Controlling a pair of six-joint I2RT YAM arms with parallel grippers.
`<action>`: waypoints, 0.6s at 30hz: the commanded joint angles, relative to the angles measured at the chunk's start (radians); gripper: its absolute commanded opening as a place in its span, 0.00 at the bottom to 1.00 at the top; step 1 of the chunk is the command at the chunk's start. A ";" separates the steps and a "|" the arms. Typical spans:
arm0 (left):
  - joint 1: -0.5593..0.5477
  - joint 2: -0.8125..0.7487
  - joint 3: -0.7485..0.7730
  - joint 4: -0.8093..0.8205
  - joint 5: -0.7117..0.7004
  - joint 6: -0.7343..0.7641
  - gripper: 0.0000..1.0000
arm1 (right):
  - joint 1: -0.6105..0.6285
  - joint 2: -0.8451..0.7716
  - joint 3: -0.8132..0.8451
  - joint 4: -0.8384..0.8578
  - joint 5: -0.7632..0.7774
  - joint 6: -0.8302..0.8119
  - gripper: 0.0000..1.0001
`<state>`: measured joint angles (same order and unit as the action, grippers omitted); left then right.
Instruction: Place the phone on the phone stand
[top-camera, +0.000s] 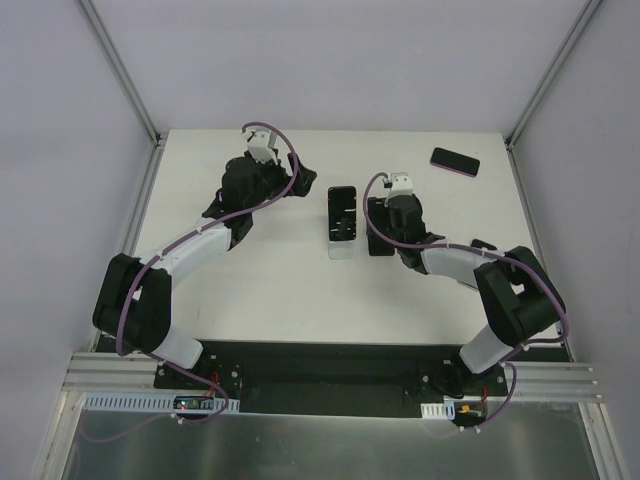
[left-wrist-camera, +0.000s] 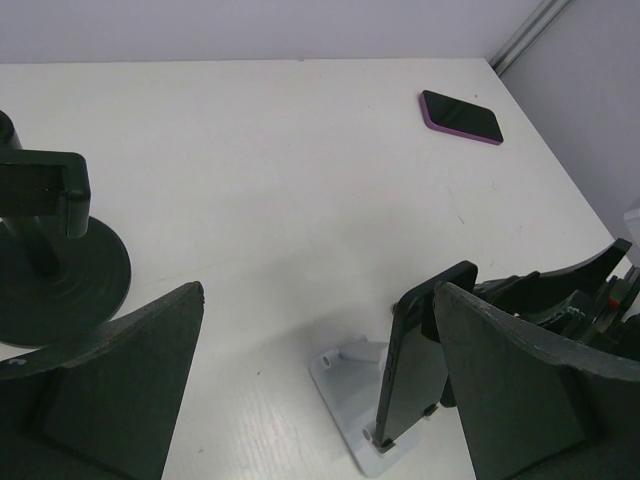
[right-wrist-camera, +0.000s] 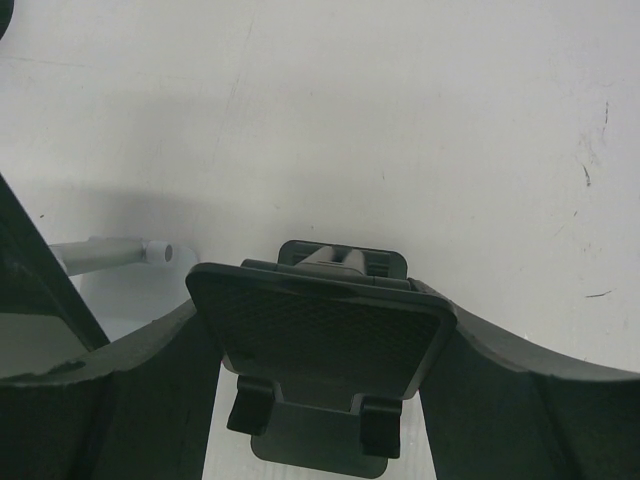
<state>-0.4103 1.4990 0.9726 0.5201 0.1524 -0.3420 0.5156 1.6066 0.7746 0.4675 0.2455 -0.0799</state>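
Observation:
A black phone (top-camera: 342, 205) (left-wrist-camera: 415, 365) leans upright on a white phone stand (top-camera: 341, 248) (left-wrist-camera: 350, 385). Another phone with a purple edge (top-camera: 455, 161) (left-wrist-camera: 460, 116) lies flat at the back right. My right gripper (top-camera: 381, 232) (right-wrist-camera: 320, 310) sits just right of the white stand, its fingers pressed against both sides of a black phone stand (top-camera: 379, 243) (right-wrist-camera: 320, 340). My left gripper (top-camera: 255, 195) (left-wrist-camera: 320, 290) is wide open to the left of the white stand, holding nothing.
A third stand, black with a round base and a clamp head (left-wrist-camera: 50, 260), stands by my left finger. The white table (top-camera: 280, 290) is boxed in by pale walls with metal corner posts (top-camera: 125, 70).

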 joint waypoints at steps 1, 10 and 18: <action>0.013 -0.037 0.000 0.057 0.016 0.020 0.95 | 0.017 -0.045 -0.020 0.020 0.040 0.026 0.01; 0.013 -0.028 0.009 0.051 0.026 0.024 0.96 | 0.018 -0.037 0.026 -0.055 0.047 0.069 0.57; 0.013 -0.026 0.014 0.049 0.033 0.024 0.96 | 0.017 -0.106 0.104 -0.243 0.054 0.094 0.96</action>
<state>-0.4042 1.4990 0.9726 0.5198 0.1574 -0.3397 0.5282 1.5829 0.7940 0.3298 0.2836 -0.0242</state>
